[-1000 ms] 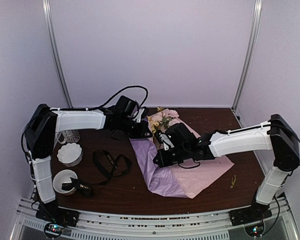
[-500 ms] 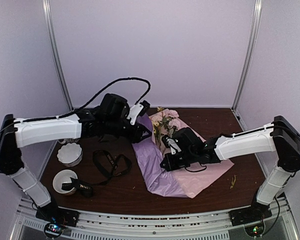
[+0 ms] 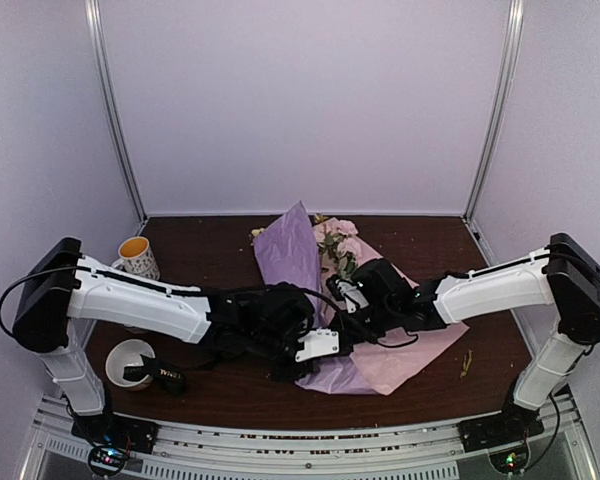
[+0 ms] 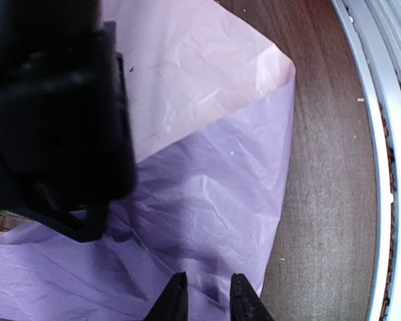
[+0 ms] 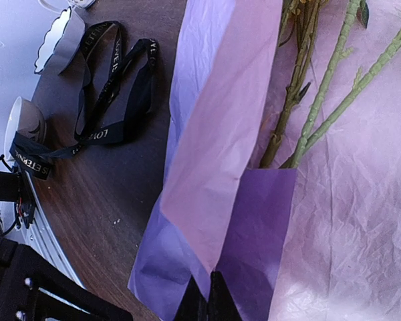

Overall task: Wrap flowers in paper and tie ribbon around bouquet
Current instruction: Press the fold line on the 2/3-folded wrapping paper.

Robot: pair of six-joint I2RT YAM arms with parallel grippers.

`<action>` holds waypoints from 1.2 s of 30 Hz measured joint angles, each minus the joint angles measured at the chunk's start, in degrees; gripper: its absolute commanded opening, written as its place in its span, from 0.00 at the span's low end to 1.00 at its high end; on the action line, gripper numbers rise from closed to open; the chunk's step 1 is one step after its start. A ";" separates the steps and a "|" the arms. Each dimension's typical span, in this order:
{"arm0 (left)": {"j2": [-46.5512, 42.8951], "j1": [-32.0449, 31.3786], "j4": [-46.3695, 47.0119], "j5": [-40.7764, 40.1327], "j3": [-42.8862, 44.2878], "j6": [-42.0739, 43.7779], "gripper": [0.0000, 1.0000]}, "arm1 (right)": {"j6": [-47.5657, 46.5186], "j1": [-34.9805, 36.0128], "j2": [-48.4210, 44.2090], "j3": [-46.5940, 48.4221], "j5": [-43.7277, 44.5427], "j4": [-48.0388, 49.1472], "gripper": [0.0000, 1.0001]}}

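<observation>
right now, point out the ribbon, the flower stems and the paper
ribbon (image 5: 140, 87): right wrist view, wide black loop
flower stems (image 5: 319, 100): right wrist view, mid stem
paper (image 3: 288, 255): top external view, raised flap

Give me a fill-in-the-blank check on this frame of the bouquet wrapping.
The ___, green stems showing, lie on the purple paper.
The black ___ with white lettering lies on the table, off the paper.
The right claw is ___ on the paper's folded edge.
Missing: flowers; ribbon; shut.
</observation>
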 measured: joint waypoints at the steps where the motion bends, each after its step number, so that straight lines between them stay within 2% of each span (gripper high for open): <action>1: 0.17 -0.13 0.00 -0.26 -0.39 0.52 0.25 | 0.02 -0.09 -0.02 -0.07 -0.28 0.11 0.00; 6: -0.26 -1.53 1.77 -2.25 -2.34 1.79 0.25 | 0.70 -0.37 -0.02 -0.66 -1.33 1.18 0.00; 13: 2.54 -8.39 0.48 -7.78 -0.50 3.65 0.22 | 2.64 -0.37 -0.02 -2.97 -2.38 3.56 0.00; 20: 9.09 -8.28 0.61 -12.50 1.07 4.31 0.20 | 4.13 -0.37 -1.09 -5.33 -2.84 4.44 0.00; 27: 10.25 -7.98 1.14 -12.02 2.01 4.00 0.20 | 4.15 -0.37 -4.42 -6.40 -2.82 3.82 0.00; 36: 9.57 -6.64 0.33 -6.16 1.88 3.08 0.22 | 5.90 -2.12 -3.15 -10.45 -2.95 6.05 0.00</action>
